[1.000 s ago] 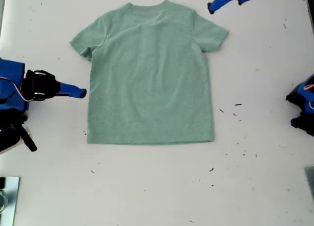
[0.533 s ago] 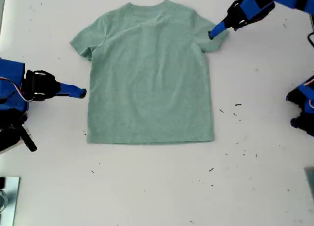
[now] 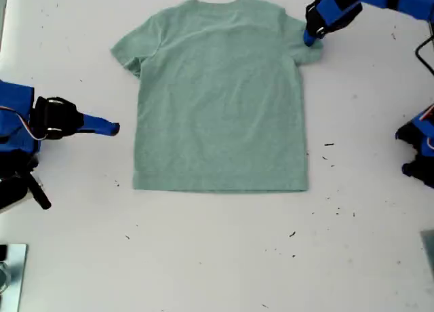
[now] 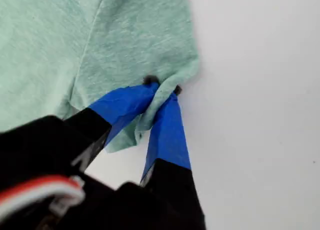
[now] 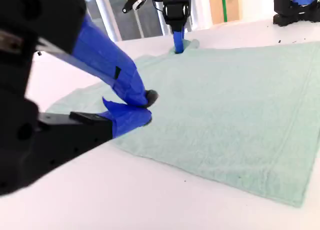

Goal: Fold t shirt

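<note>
1. Sage-green t shirt point(image 3: 220, 98): lies flat and face up on the white table point(image 3: 217, 258), neck toward the exterior view's top, hem toward its bottom, both short sleeves spread out.
2. My first gripper point(image 3: 312, 37): at the exterior view's upper right, jaws pinched together on the edge of the sleeve there; the first wrist view shows a fold of green cloth bunched between the blue-taped fingers point(image 4: 167, 127).
3. My second gripper point(image 3: 112, 129): at the exterior view's left, beside the shirt's side edge and apart from it; jaws pressed together on nothing, tips meeting just above the table.
</note>
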